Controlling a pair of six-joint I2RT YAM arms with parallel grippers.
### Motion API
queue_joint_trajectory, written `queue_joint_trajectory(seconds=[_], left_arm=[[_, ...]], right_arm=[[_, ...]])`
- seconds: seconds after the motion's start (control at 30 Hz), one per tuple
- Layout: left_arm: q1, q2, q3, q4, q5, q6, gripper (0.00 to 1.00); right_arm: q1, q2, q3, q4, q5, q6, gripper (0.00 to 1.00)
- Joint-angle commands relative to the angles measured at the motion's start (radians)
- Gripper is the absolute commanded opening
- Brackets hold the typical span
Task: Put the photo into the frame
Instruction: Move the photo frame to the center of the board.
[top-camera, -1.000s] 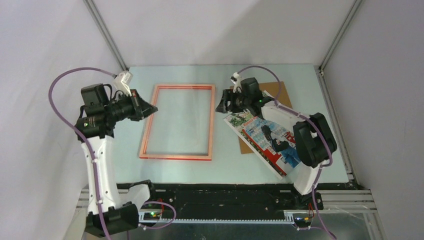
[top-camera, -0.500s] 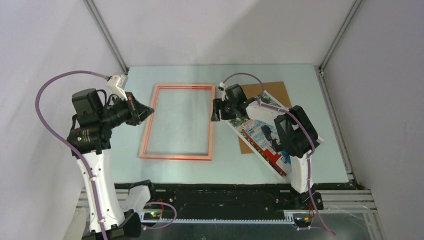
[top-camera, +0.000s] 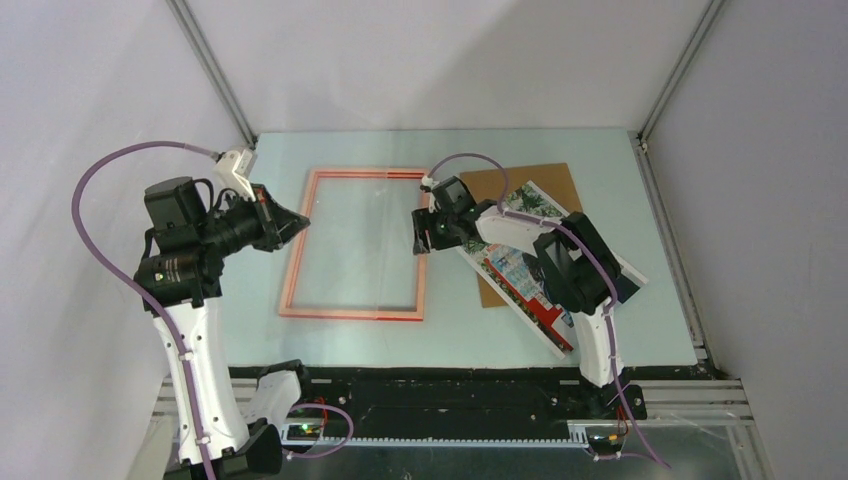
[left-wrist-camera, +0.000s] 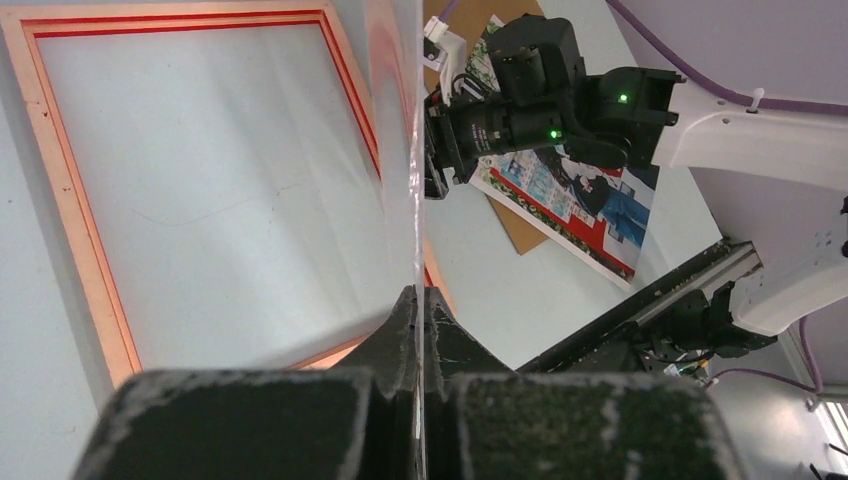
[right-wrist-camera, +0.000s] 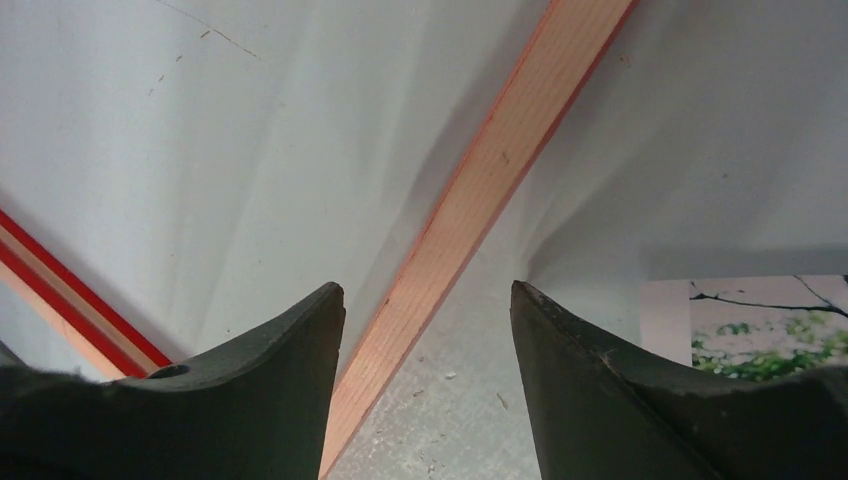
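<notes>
A lab test cell: plain white walls (top-camera: 440, 60), aluminium struts (top-camera: 212, 70), pale table (top-camera: 600, 150).

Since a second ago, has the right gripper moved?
Yes. The right gripper has shifted left, away from the photo, and now hangs open over the frame, at its right rail.

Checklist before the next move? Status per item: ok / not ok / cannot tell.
1. right gripper open: ok, fingers stand apart.
2. frame rail between the right fingers: ok, it runs up through the gap in the right wrist view.
3. right fingers touching that rail: cannot tell.
4. left gripper shut on the clear pane: ok, the pane's edge is pinched.
5. photo in the frame: not ok, it lies face up on the backing board, beside the frame.
</notes>
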Motion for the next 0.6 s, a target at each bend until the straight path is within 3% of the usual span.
queue_joint_trajectory(seconds=[0.0, 0.57], left_arm=[[0.008, -0.005, -0.003, 0.022, 0.042, 0.020, 0.00], [0.009, 0.019, -0.045, 0.058, 0.121, 0.010, 0.00]], right_arm=[[0.013, 0.024, 0.055, -0.026, 0.056, -0.030, 0.65], [0.000, -0.006, -0.008, -0.039, 0.108, -0.060, 0.33]])
